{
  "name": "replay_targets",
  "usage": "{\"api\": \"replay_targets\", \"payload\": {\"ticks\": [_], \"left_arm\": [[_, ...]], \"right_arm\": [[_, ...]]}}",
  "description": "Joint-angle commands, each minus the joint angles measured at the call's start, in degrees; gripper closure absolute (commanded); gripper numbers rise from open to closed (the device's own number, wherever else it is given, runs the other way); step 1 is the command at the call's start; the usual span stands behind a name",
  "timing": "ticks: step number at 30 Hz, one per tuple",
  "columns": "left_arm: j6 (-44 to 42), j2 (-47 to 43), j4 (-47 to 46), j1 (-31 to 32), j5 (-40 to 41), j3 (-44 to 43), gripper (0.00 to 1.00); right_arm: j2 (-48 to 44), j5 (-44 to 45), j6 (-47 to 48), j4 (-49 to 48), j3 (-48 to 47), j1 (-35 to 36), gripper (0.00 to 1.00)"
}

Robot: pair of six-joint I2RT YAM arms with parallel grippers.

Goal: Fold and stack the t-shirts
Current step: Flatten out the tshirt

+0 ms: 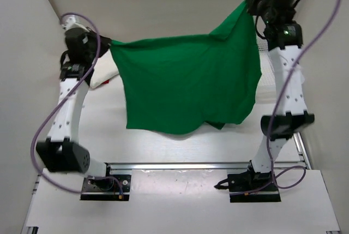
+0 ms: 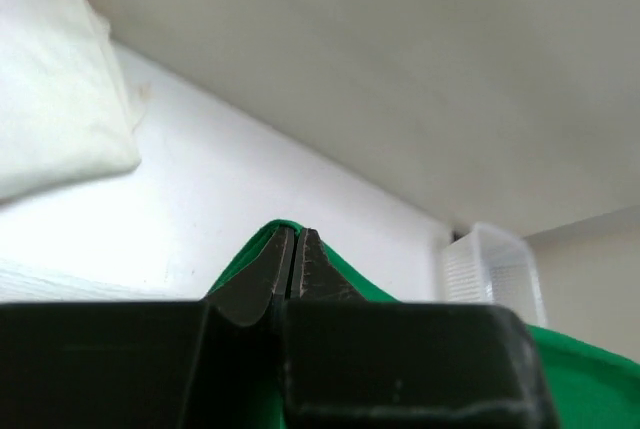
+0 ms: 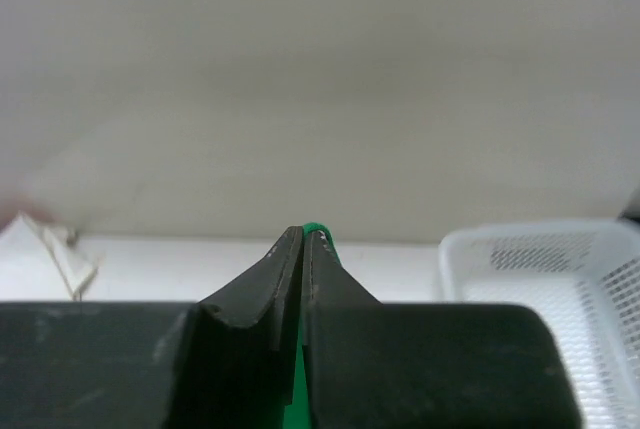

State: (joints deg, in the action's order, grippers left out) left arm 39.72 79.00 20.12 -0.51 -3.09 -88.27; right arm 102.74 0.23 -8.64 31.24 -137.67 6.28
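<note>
While both arms are raised, the green t-shirt (image 1: 191,81) hangs spread as a sheet between them, over the middle of the worktop (image 1: 109,127).

- Left gripper (image 1: 106,43): jaws pinched together on the shirt's upper left corner. In the left wrist view, green cloth bunches right at the fingertips (image 2: 297,234) and falls away below them.
- Right gripper (image 1: 252,6): jaws likewise closed tight on the upper right corner. It is held higher and farther back than the left, so the top edge slopes up to the right. In the right wrist view only a sliver of green (image 3: 318,232) shows at the tips (image 3: 303,234).
- Lower hem hangs loose and wavy toward the near side. Cannot tell whether it touches the worktop.
- White t-shirt (image 1: 103,76), folded, lies near the far left corner, just behind the left gripper and apart from it.
- White mesh basket (image 3: 560,279) sits by the right edge, partly hidden behind the green cloth from above.
</note>
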Motion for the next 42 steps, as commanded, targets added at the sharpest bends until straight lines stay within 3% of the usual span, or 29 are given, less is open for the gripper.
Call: {"api": "replay_targets", "payload": {"ticks": [1, 6, 12, 14, 17, 22, 27, 32, 38, 42], "left_arm": [[-1.1, 6.3, -1.8, 2.7, 2.9, -1.0, 1.0], [-1.4, 19.5, 2.8, 4.7, 4.1, -19.0, 1.0], [0.0, 27.1, 6.5, 3.2, 3.4, -39.4, 1.0], [0.5, 26.9, 6.6, 2.4, 3.5, -41.9, 1.0], [0.9, 24.0, 3.5, 0.6, 3.4, -38.7, 1.0], [0.1, 17.7, -0.9, -1.8, 3.4, -26.7, 1.0], [-1.1, 11.7, -4.0, -2.6, 3.8, -13.1, 1.0], [-0.3, 0.0, -11.3, -3.1, 4.5, 12.5, 1.0], [1.2, -10.1, -14.6, -3.4, 4.8, 39.3, 1.0], [1.8, -15.0, -14.6, -6.5, 1.3, 51.8, 1.0]], "right_arm": [[6.7, -12.0, -3.0, -0.3, -4.0, -3.8, 1.0], [12.5, -13.9, -5.7, -6.7, -7.1, -6.2, 1.0], [7.6, -12.4, -8.0, -18.1, -9.5, -8.0, 1.0], [6.1, -13.7, -9.5, -20.4, -9.5, -9.2, 1.0], [4.0, -15.6, -10.5, -20.8, -9.3, -10.4, 1.0], [-1.1, -14.6, -6.1, -13.9, -1.7, -8.6, 1.0], [-12.3, -9.6, -2.7, -17.0, 27.5, -6.6, 1.0], [-27.9, -6.7, -4.7, -23.0, 60.2, -5.2, 1.0], [-42.6, -7.6, -11.1, -22.4, 88.5, -3.1, 1.0], [-53.0, -6.9, -15.8, -14.1, 102.7, -2.4, 1.0]]}}
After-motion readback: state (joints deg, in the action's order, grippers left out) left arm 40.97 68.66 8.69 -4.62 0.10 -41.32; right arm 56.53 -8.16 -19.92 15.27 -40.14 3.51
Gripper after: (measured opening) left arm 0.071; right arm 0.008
